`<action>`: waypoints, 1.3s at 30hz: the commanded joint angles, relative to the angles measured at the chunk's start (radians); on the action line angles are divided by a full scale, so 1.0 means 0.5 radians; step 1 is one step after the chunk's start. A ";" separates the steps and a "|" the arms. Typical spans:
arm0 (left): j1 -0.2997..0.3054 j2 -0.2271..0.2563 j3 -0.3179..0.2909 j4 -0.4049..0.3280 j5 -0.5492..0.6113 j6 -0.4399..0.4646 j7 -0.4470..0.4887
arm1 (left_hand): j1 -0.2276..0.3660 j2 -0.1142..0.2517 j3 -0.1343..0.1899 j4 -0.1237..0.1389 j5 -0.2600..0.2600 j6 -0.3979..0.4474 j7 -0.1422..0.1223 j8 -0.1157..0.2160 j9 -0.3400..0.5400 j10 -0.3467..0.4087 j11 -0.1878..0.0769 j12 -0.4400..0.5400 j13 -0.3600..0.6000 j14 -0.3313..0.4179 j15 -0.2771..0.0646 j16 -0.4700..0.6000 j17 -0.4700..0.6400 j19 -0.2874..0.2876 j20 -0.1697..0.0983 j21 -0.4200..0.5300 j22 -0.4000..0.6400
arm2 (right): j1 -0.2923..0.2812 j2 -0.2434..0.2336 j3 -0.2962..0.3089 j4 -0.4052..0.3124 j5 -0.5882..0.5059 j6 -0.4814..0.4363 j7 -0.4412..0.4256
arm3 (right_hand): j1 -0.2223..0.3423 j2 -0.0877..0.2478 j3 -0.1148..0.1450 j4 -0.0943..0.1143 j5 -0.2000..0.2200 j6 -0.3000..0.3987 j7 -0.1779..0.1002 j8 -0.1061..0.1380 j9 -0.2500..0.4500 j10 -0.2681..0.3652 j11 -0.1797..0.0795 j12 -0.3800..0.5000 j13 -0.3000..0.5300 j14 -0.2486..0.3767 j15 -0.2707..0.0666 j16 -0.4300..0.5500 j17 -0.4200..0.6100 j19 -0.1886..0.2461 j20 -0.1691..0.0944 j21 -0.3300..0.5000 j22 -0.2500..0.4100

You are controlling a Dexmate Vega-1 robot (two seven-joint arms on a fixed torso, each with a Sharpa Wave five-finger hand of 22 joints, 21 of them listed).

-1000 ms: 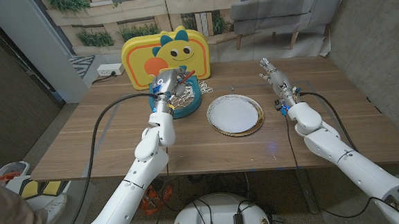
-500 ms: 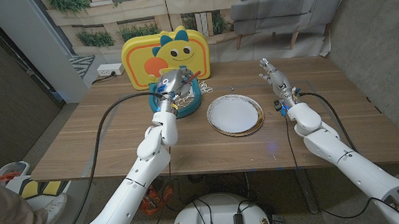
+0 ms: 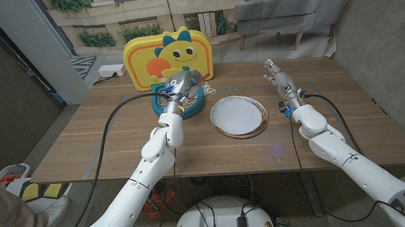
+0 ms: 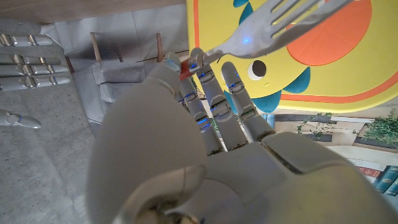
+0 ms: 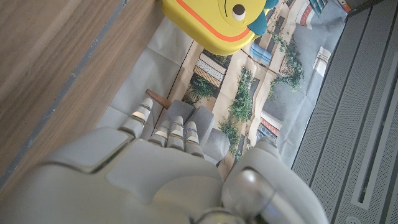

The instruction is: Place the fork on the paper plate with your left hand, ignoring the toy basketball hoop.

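A: We start with our left hand (image 3: 179, 84). It is up in the air, over the blue hoop ring (image 3: 191, 105). What does it hold?

B: It holds the fork (image 4: 273, 28). In the left wrist view our fingers (image 4: 211, 93) are curled and pinch the fork's handle at their tips. The shiny prongs stick out past them, in front of the yellow board.

A: So the fork is in our hand, not on the plate?

B: Yes. The paper plate (image 3: 238, 115) lies on the wooden table (image 3: 106, 147), just beside the hoop ring, on the side toward our right arm. We see nothing on it.

A: And our right hand (image 3: 276, 75)?

B: It is well apart from the plate, near the far right part of the table. In the right wrist view the right hand (image 5: 161, 162) reaches out past the table's edge, and nothing is in it. Its fingers look fairly straight and close together. We cannot tell more.

A: What stands behind the ring?

B: The toy basketball hoop's yellow board (image 3: 171, 53) with a smiling dinosaur face on it. It stands upright at the back of the table.
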 commanded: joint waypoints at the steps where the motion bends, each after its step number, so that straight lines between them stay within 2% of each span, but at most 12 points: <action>1: -0.028 0.000 0.038 0.021 0.007 -0.083 -0.014 | 0.011 0.001 -0.001 0.001 0.006 0.011 0.000 -0.007 -0.001 0.033 -0.008 -0.002 0.005 0.017 -0.175 -0.007 0.010 -0.008 -0.144 0.024 0.004 | -0.014 0.008 0.019 0.014 0.021 0.025 0.007 | 0.003 0.015 0.008 -0.002 0.005 0.020 0.001 0.003 0.010 0.023 0.000 0.000 0.007 0.003 -0.017 0.001 0.007 0.017 -0.007 0.006 0.009; 16: -0.054 -0.006 0.070 0.040 0.010 -0.136 -0.038 | 0.009 0.001 -0.001 0.002 0.006 0.018 0.001 -0.009 -0.001 0.035 -0.009 -0.006 0.011 0.023 -0.174 -0.008 0.016 -0.016 -0.144 0.047 -0.002 | -0.055 -0.009 0.043 -0.031 0.018 0.010 -0.024 | -0.068 0.024 -0.013 0.040 0.007 0.036 0.000 0.006 0.011 0.035 -0.003 0.003 0.007 0.007 -0.019 0.008 0.017 0.023 -0.012 0.008 0.010; 39: -0.086 0.000 0.124 0.083 0.024 -0.227 -0.077 | 0.005 0.000 -0.001 0.003 0.006 0.019 -0.004 -0.017 -0.001 0.038 -0.010 -0.016 0.013 0.023 -0.175 -0.019 0.012 -0.026 -0.151 0.077 -0.010 | -0.115 -0.052 0.077 -0.078 0.017 0.026 -0.059 | -0.147 0.009 -0.047 0.083 0.012 0.038 0.003 0.003 0.012 0.036 0.002 0.001 0.007 0.007 -0.011 0.011 0.025 0.025 -0.013 0.008 0.010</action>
